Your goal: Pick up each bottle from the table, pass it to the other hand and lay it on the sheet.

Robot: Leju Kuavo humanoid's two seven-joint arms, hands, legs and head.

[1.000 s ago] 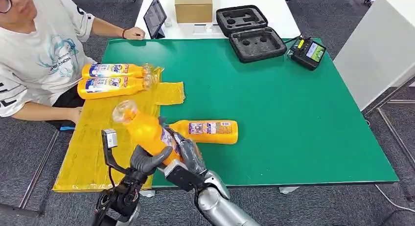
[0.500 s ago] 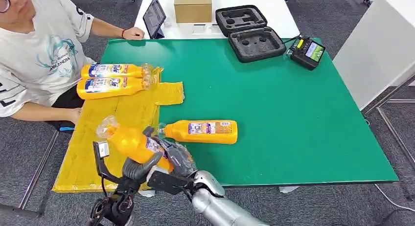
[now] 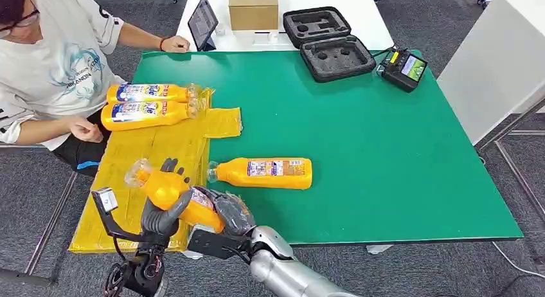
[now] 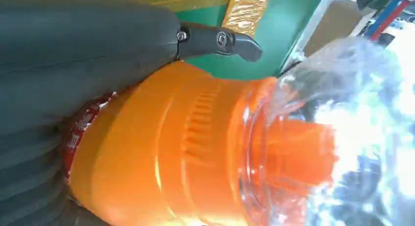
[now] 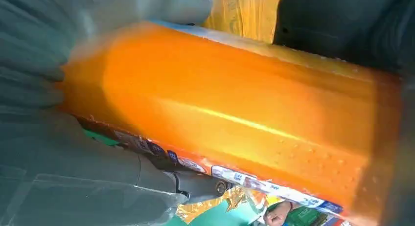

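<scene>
Above the sheet's (image 3: 116, 207) near edge — both robot hands gripping one bottle (image 3: 168, 189).

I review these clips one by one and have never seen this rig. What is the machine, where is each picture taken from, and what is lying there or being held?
It is a humanoid robot. The wide picture looks down from its head; the two close-ups come from cameras at its wrists. Its left hand and right hand both grip one orange bottle, mid-handover, above the yellow sheet. Two bottles already lie on that sheet, and another bottle waits on the green table. A person sits beside it.
</scene>
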